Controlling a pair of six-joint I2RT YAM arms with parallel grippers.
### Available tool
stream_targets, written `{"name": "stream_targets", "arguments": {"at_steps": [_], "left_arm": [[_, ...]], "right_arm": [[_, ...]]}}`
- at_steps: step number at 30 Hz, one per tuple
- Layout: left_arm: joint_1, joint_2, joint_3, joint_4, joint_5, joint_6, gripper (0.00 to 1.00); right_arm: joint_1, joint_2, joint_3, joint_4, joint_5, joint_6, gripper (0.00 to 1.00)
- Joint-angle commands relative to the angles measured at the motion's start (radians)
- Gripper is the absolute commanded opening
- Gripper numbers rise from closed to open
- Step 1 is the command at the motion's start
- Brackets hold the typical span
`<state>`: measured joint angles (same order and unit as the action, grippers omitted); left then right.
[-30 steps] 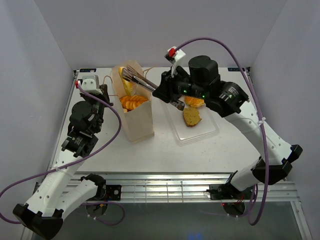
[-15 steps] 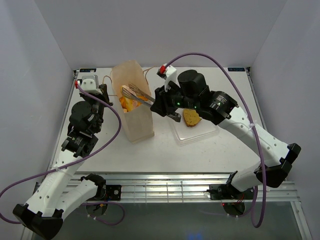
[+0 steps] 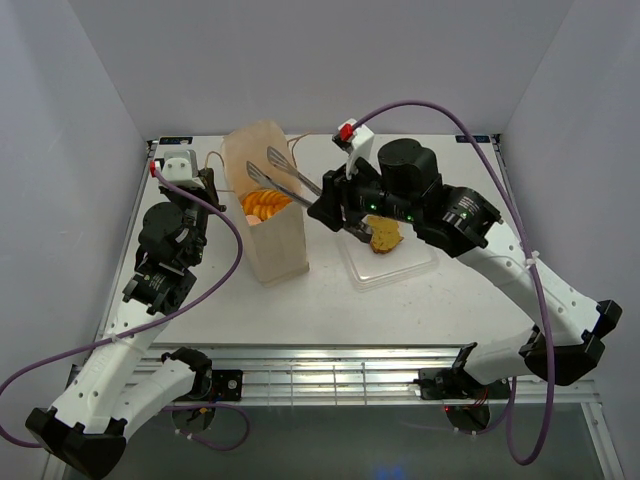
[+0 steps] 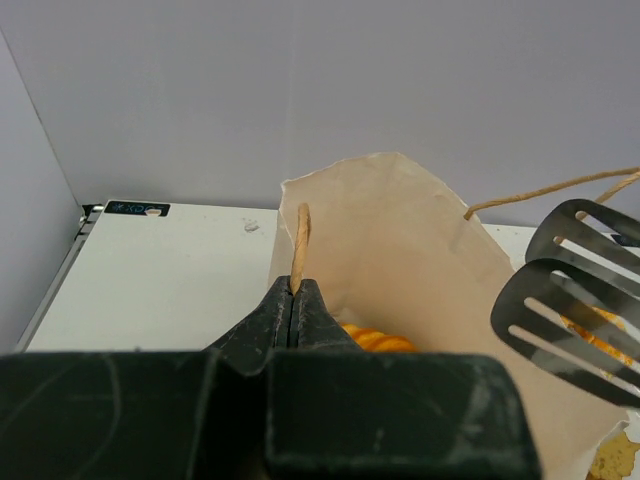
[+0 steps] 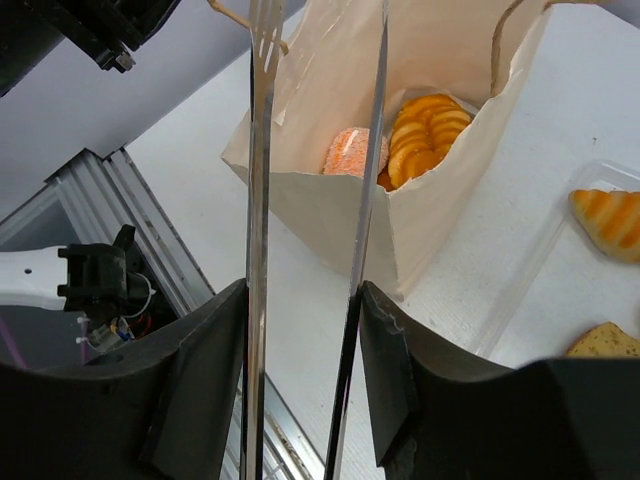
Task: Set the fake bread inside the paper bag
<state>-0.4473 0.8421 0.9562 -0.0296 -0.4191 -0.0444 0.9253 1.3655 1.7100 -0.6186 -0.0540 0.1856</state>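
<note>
The paper bag (image 3: 272, 245) stands open left of centre. Orange loaves (image 5: 428, 135) and a pinkish bun (image 5: 355, 152) lie inside it; the orange bread also shows from above (image 3: 265, 205) and in the left wrist view (image 4: 375, 340). My left gripper (image 4: 295, 300) is shut on one of the bag's string handles, and shows at the bag's left (image 3: 208, 185). My right gripper (image 5: 300, 330) is shut on metal tongs (image 5: 258, 150). The tongs' tips (image 3: 268, 163) are spread and empty above the bag's mouth. A croissant (image 5: 610, 220) and a brown piece (image 3: 384, 234) lie in the tray.
The clear plastic tray (image 3: 400, 268) lies on the table right of the bag, under my right arm. Grey walls close the back and sides. The bag's other string handle (image 4: 540, 190) sticks up at its far side.
The tongs carried an orange pastry down into the bag, let it go, and have risen out open and empty. The right arm has drawn back to the right. The left gripper has not moved.
</note>
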Motion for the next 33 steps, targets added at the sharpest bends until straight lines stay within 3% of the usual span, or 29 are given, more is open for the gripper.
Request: {"name": "stream_targets", "arguments": {"at_steps": [1, 13, 21, 29, 33], "left_arm": [[-0.005, -0.009, -0.002, 0.004, -0.004, 0.006, 0.0], [-0.005, -0.009, -0.004, 0.005, -0.012, 0.011, 0.0], [-0.005, -0.005, -0.001, 0.003, -0.006, 0.011, 0.0], [-0.005, -0.012, -0.002, 0.003, -0.009, 0.011, 0.0], [-0.005, -0.018, -0.002, 0.002, -0.01, 0.011, 0.0]], "right_arm": [[0.003, -0.081, 0.007, 0.051, 0.069, 0.021, 0.52], [0.004, -0.406, -0.237, 0.011, 0.34, 0.15, 0.5], [0.003, -0.621, -0.61, 0.014, 0.479, 0.287, 0.52], [-0.063, -0.602, -0.849, 0.014, 0.534, 0.359, 0.52], [-0.221, -0.559, -0.906, 0.028, 0.47, 0.359, 0.55]]}}
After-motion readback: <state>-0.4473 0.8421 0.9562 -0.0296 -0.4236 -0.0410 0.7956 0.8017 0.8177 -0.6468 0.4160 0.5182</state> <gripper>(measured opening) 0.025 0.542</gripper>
